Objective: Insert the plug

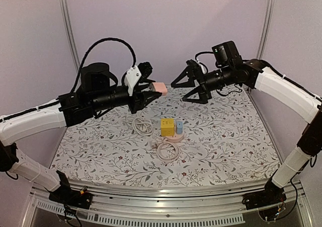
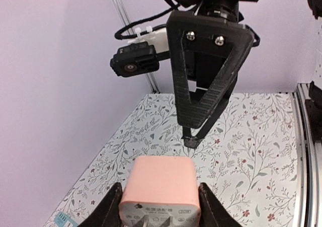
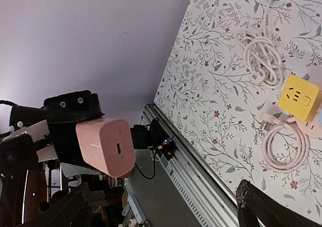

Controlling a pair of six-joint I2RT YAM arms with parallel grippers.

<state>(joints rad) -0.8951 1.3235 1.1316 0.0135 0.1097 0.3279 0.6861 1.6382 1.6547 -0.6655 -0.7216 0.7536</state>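
Note:
My left gripper (image 1: 152,91) is shut on a pink charger block (image 1: 160,88) and holds it in the air above the far middle of the table. In the left wrist view the block (image 2: 160,186) sits between my black fingers (image 2: 107,208). My right gripper (image 1: 180,91) is open and empty, its tips just right of the block and facing it. In the right wrist view the block (image 3: 106,146) shows a small slot on its face, well ahead of my right gripper (image 3: 161,212). A yellow socket cube (image 1: 167,126) stands on the floral table below.
A blue plug (image 1: 179,127) stands beside the yellow cube on a pink base. A pink coiled cable (image 1: 167,150) lies in front of it and a white coiled cable (image 1: 142,125) to its left. In the right wrist view these show as cube (image 3: 301,97) and coils (image 3: 261,56).

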